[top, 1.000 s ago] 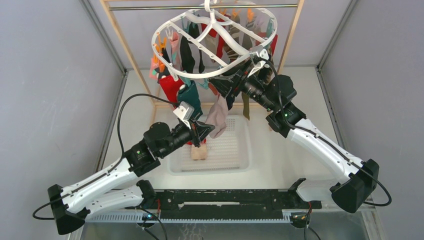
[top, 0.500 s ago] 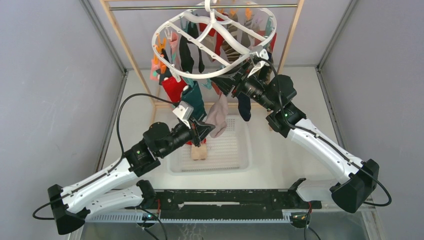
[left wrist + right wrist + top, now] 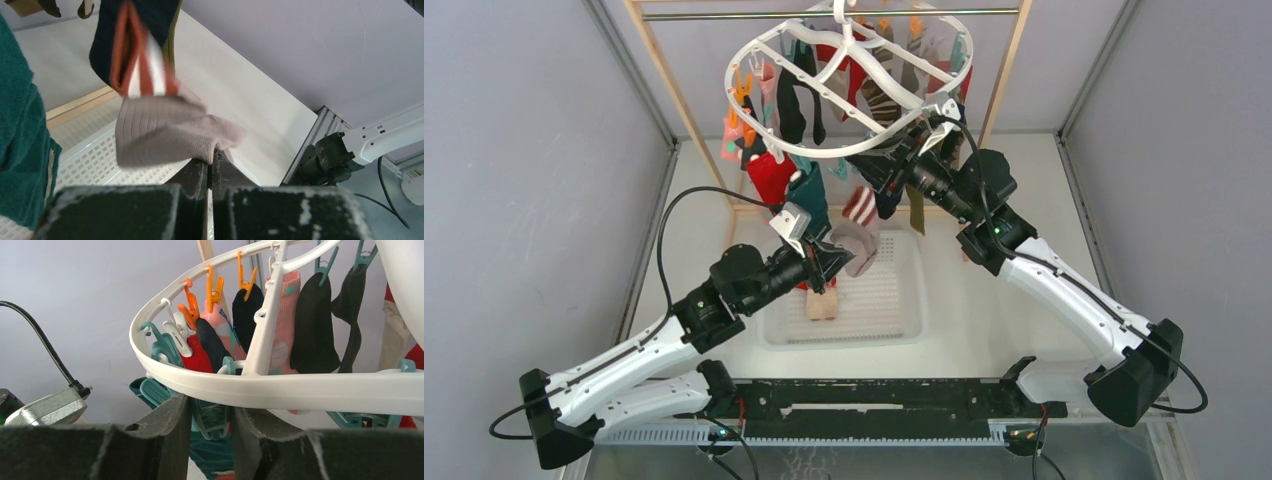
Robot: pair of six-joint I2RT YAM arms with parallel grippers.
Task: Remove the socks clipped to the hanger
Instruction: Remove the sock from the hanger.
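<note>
Grey sock (image 3: 165,135) is gripped by left end effector (image 3: 212,158) for pulling free; hanger's (image 3: 300,390) five-o'clock teal clip (image 3: 212,422) is squeezed by right end effector (image 3: 209,407).

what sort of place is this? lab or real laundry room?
Probably a lab test cell staged for laundry: plain grey panel walls box in the table, a white clip hanger hangs from a bare wooden rack, and a white mesh basket sits below.

right end effector (image 3: 210,411) narrowed on teal clip (image 3: 206,416), grey sock (image 3: 165,132) slumped down at left end effector (image 3: 210,162)
</note>
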